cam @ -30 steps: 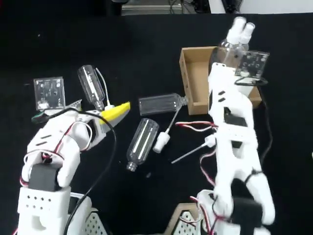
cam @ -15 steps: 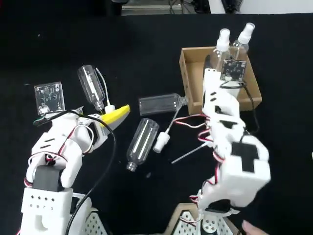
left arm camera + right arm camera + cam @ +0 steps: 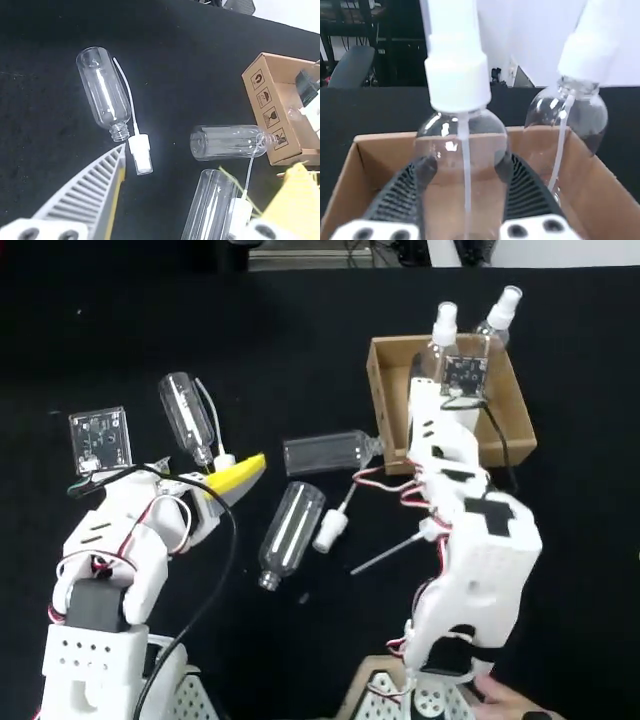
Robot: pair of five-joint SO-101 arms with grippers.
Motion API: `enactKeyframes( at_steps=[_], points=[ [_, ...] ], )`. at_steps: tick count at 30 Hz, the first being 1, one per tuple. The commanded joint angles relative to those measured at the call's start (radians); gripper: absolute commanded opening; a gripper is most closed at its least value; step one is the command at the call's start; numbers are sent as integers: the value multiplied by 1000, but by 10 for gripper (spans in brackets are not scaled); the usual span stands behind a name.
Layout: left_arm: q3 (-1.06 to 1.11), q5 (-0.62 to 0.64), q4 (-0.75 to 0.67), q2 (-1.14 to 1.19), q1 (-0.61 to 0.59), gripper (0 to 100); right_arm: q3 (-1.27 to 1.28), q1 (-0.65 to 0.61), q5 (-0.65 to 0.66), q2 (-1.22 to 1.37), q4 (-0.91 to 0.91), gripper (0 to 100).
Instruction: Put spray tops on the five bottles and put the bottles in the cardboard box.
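Right pincer point(image 3: 462, 170) clamped on a capped bottle point(image 3: 462, 135), upright inside the cardboard box point(image 3: 365, 150) — second capped bottle point(image 3: 567, 107) just beside it. Left pincer point(image 3: 207, 160) open above the desk point(image 3: 50, 30) — three uncapped bottles point(image 3: 102, 95) lying there, loose spray tops point(image 3: 140, 155) alongside.

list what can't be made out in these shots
- Right wrist view: the held bottle is cut off at the lower edge, so whether its base touches the box floor is unclear.
- High view: the right arm covers the held bottle's body and much of the box's inside.
- Left wrist view: the nearest bottle runs off the lower edge, neck unseen.
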Motion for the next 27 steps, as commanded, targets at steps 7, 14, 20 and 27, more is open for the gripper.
enactKeyframes(
  at_steps=[7,14,20,27],
  points=[
    [-12,8,-20,-15,-5,449,-62,-25,14,-1,-26,41],
    [-12,8,-20,-15,-5,449,-58,-52,14,-2,-20,179],
    [-12,8,-20,-15,-5,449,-58,-63,14,-7,-20,184],
    [-12,8,-20,-17,-5,449,-33,-57,14,-8,-26,185]
  ],
)
